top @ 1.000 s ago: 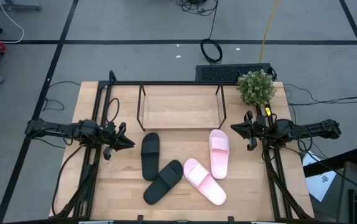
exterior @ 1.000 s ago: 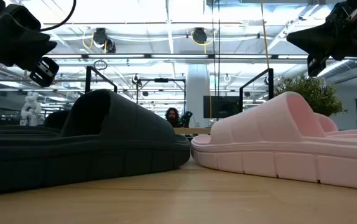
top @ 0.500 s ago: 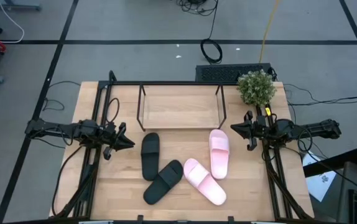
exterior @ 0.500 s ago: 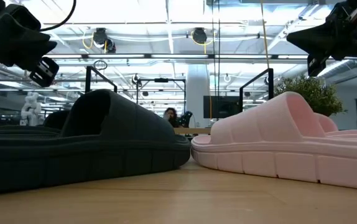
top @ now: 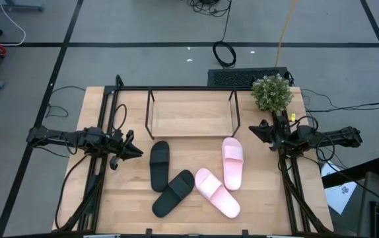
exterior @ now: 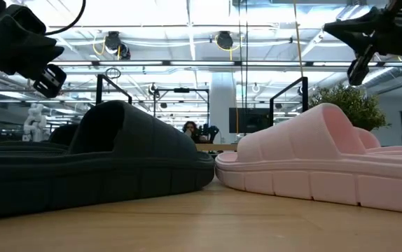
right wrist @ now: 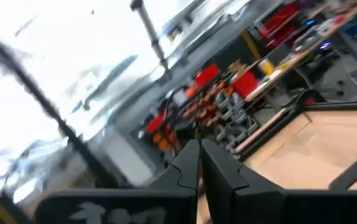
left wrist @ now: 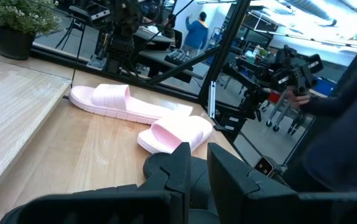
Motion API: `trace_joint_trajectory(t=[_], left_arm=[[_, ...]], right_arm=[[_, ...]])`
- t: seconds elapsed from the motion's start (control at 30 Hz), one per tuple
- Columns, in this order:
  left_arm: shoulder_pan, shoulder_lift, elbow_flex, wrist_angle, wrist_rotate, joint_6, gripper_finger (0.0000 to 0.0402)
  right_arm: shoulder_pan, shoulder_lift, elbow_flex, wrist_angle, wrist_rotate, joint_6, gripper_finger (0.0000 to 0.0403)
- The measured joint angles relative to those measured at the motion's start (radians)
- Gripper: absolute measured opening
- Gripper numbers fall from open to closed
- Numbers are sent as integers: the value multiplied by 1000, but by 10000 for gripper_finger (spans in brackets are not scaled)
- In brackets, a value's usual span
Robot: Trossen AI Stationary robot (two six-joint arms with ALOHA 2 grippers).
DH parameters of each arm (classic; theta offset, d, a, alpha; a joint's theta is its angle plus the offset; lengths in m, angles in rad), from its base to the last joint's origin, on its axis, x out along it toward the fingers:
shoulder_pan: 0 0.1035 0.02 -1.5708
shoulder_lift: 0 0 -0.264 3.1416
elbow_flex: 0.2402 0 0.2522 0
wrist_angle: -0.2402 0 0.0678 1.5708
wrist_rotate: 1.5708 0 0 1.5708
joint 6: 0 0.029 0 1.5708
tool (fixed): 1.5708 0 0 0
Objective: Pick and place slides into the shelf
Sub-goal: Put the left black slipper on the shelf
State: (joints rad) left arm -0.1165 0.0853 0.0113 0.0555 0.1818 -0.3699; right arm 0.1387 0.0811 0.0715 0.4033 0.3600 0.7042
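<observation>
We see two matte black slides (top: 159, 165) and two pale pink slides (top: 232, 162) between our slightly open, empty left pincer (top: 138, 151) and right pincer (top: 253, 129).

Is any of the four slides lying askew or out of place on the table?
Yes. One black slide and one pink slide lie slanted, their upper ends nearly meeting; the other black and pink slides lie straight.

You've got four slides on the table, none shelved. One black slide (top: 159, 164) lies straight at 6 o'clock of the shelf (top: 192, 114); its mate (top: 173, 192) angles off at 5 o'clock from it. One pink slide (top: 232, 161) lies straight, the other pink (top: 216, 192) slants at its 7 o'clock.
</observation>
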Motion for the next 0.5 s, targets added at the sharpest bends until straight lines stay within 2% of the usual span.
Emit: trace_joint_trajectory(t=[0.13,0.27,0.37,0.5], left_arm=[[0,0,0,24,-51,19,51],[0,0,0,139,-105,-85,51],[0,0,0,263,-120,-160,51],[0,0,0,418,-123,-194,51]], right_arm=[[0,0,0,51,115,198,9],[0,12,0,165,112,210,9],[0,43,0,305,76,144,9],[0,112,0,518,-46,60,9]])
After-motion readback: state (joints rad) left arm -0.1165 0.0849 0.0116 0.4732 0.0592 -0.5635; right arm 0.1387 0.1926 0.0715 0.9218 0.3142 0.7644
